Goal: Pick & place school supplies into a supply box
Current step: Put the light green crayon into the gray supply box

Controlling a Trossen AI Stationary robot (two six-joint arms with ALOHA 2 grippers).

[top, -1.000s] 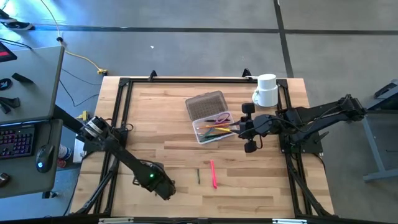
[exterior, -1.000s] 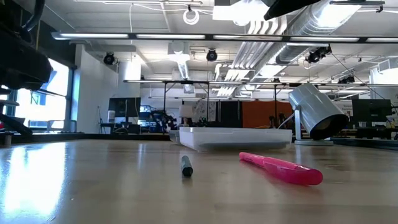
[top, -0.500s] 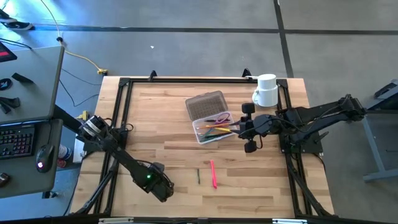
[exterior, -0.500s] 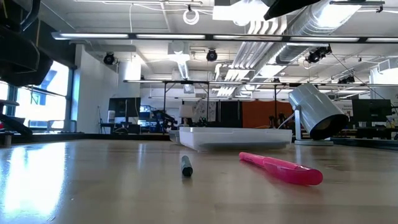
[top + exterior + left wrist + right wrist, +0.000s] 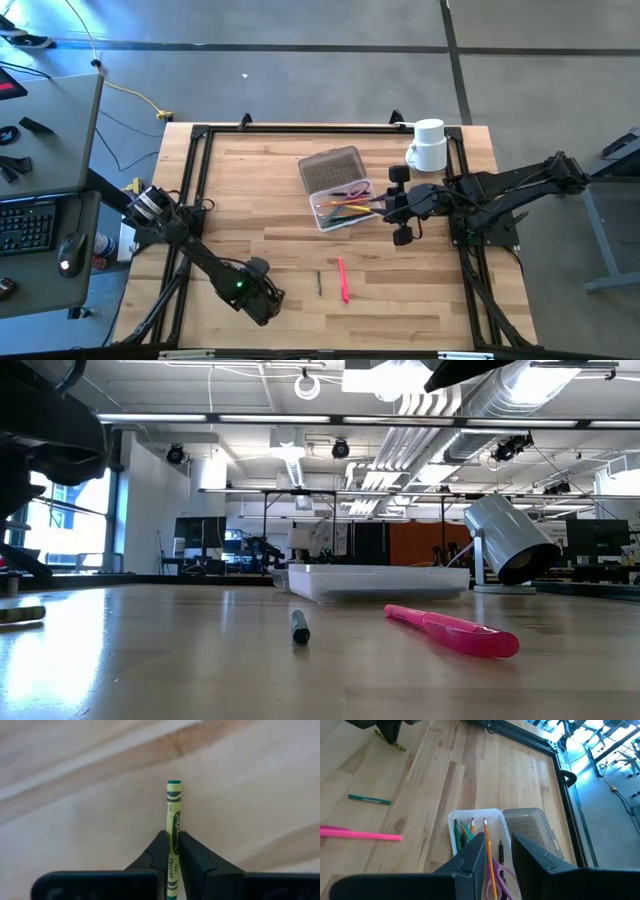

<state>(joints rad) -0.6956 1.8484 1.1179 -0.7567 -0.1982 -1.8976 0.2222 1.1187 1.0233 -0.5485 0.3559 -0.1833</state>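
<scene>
Left claw (image 5: 268, 297), seen from above, sits low at the wooden counter's (image 5: 250, 190) near edge, well apart from the clear plastic supply box (image 5: 340, 205); the right claw (image 5: 397, 205) waits just beside that box, fingers apart, likely ready to steady it.

Low view: a pink pen (image 5: 450, 630) and a dark green crayon (image 5: 299, 627) lie unpicked.

Left wrist view: fingers clamped on a yellow-green crayon (image 5: 173, 815), gripped mid-shaft for a level lift.

Bright overhead light, soft tabletop glare.
</scene>
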